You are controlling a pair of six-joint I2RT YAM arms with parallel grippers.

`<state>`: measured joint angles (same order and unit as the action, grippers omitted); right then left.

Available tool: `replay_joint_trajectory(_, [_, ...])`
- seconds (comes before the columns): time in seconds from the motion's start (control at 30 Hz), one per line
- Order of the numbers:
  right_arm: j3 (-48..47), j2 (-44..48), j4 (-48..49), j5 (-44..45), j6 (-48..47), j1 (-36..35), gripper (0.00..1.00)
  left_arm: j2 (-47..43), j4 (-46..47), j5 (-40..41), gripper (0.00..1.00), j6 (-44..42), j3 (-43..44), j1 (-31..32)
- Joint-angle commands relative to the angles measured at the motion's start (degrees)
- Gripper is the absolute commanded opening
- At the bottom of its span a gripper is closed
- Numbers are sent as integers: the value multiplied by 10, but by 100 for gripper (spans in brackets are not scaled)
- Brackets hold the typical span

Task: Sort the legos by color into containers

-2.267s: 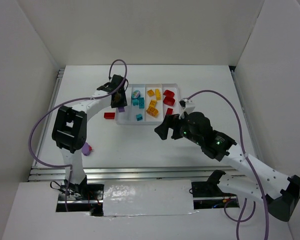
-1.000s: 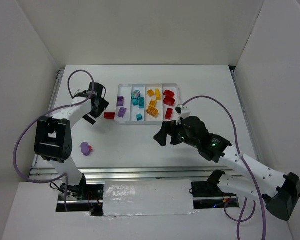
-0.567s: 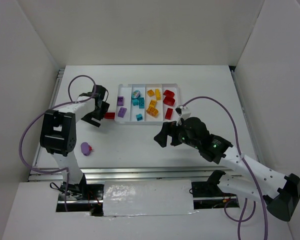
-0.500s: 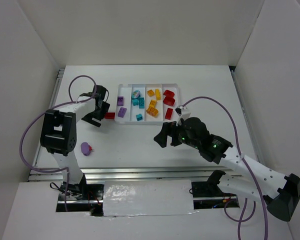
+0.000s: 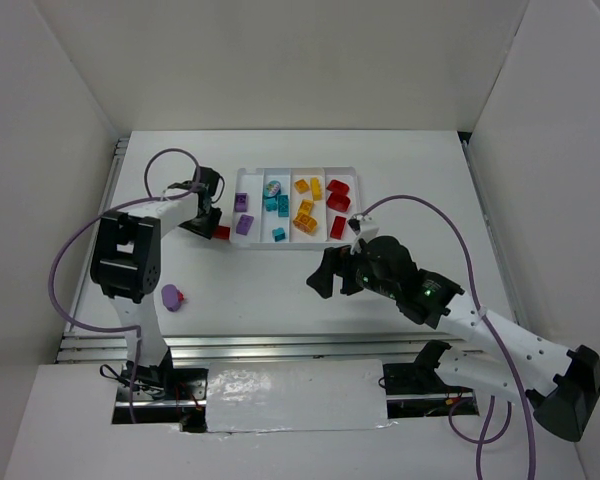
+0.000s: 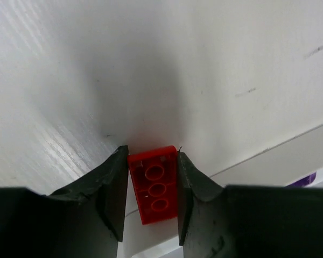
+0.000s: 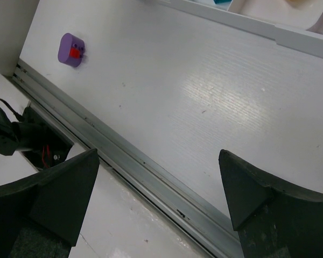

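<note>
A small red lego lies on the table just left of the white tray. My left gripper is shut on it, both fingers pressed against its long sides. The overhead view shows this red brick under the left gripper. The containers hold purple, teal, orange and red legos, left to right. A round multicoloured piece sits in the teal compartment. My right gripper hangs open and empty over the table in front of the tray.
A round purple piece with a red stud lies alone near the front left, also in the right wrist view. A metal rail runs along the table's near edge. White walls enclose three sides.
My left gripper swung from the tray's left compartment to the red brick beside the tray and closed on it. The right arm barely shifted.
</note>
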<state>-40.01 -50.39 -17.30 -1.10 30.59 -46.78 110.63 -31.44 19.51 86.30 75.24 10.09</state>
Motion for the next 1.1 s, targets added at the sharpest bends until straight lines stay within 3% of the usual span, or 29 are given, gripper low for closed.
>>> replay_joint_trajectory(0.0, [4, -1, 21, -1, -4, -7, 100, -2, -7, 4, 34, 20, -18, 3])
replay_joint_trajectory(0.1, [1, -10, 29, -7, -9, -8, 100, -30, -15, 31, 19, 26, -33, -9])
replay_joint_trajectory(0.17, [-3, -21, 32, -11, -14, -8, 100, -60, -17, 47, 3, 26, -40, -23])
replay_joint_trajectory(0.33, [-2, -3, 35, 10, 5, -9, 100, -154, -9, 114, 0, -9, -64, -28])
replay_joint_trajectory(0.43, [13, 62, 18, 116, 65, -9, 100, -253, 150, 125, 0, -119, -130, 5])
replay_joint_trajectory(0.47, [14, 79, 3, 153, 86, -9, 100, -290, 281, 106, 0, -201, -169, 40])
replay_joint_trajectory(0.53, [6, 128, -55, 256, 147, -9, 100, -298, 416, 49, 0, -330, -193, 92])
replay_joint_trajectory(0.6, [-2, 176, -93, 309, 184, -9, 100, -263, 518, -72, 0, -393, -165, 120])
replay_joint_trajectory(0.7, [-24, 237, -170, 356, 225, -9, 100, -152, 509, -180, 0, -504, -40, 180])
replay_joint_trajectory(0.83, [-39, 293, -226, 356, 220, -9, 99, 30, 438, -204, 0, -625, 171, 264])
replay_joint_trajectory(1.0, [-49, 308, -276, 337, 214, -10, 100, 192, 379, -226, 0, -630, 352, 291])
replay_joint_trajectory(1.07, [-54, 304, -288, 328, 212, -9, 100, 215, 370, -212, 0, -629, 377, 296])
